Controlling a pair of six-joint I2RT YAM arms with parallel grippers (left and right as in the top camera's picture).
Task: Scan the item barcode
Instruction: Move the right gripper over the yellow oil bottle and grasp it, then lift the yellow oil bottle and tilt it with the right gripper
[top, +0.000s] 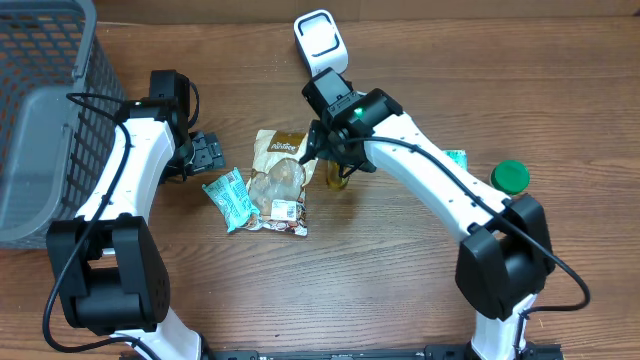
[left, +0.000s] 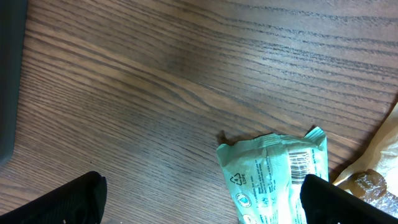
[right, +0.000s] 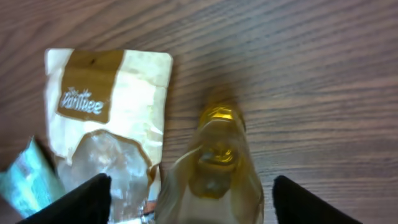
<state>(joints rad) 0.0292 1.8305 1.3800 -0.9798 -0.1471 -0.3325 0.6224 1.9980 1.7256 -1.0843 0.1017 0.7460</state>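
Right hand (right: 191, 186) over yellow bottle (right: 214, 168), its lower end cut off

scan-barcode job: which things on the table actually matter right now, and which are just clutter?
Job, likely: yellow bottle, right pincer open around it, white scanner.

Lying about for now: brown snack pouch, teal packet, green lid, wire basket, open left pincer.

Surroundings: I see a brown wood-grain table (top: 400, 300) across all three views | grain: runs left to right overhead | light: even, soft, faint shadows
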